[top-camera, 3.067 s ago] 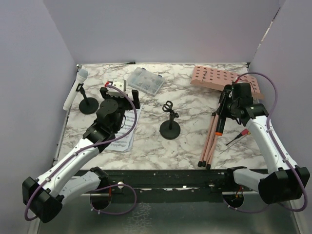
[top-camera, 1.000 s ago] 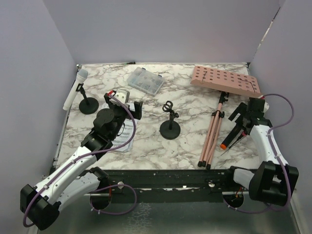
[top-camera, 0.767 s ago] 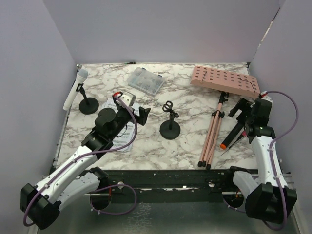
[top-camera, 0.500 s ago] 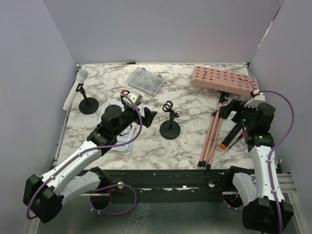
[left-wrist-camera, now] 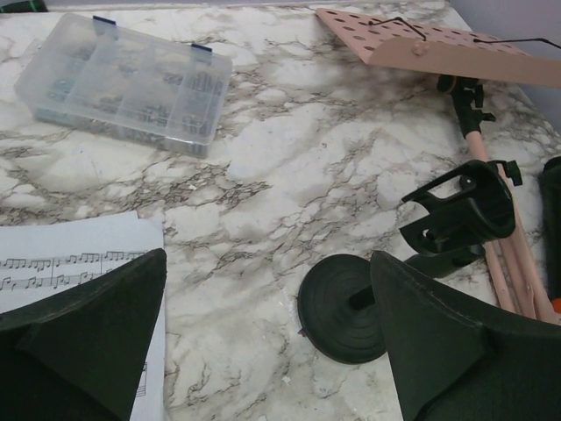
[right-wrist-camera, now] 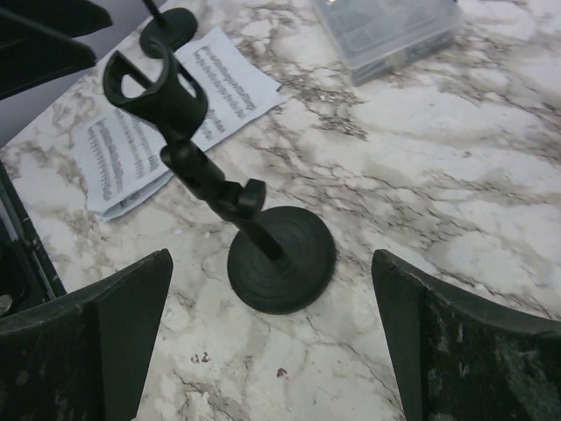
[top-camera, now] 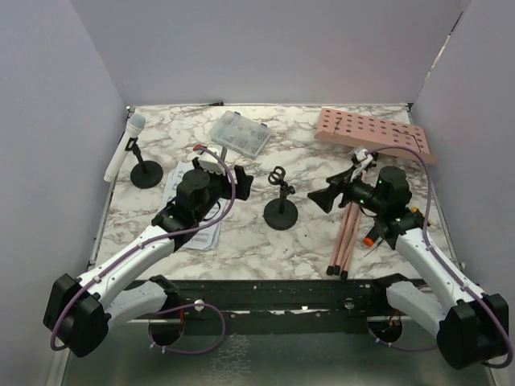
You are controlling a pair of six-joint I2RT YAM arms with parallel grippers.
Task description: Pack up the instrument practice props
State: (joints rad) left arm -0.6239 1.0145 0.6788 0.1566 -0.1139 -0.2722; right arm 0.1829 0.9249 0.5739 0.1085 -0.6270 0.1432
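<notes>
Between left gripper (top-camera: 241, 182) and right gripper (top-camera: 322, 193), both agape, mic holder (top-camera: 280, 213), white microphone (top-camera: 123, 149) only overhead

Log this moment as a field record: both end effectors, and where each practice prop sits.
left end effector: open, empty, facing the empty mic holder
right end effector: open, empty, facing the same holder
white microphone: in the far-left holder
sheet music: flat, left of the empty holder
pink board: far right, legs lying toward the near edge
clear box: far centre
</notes>
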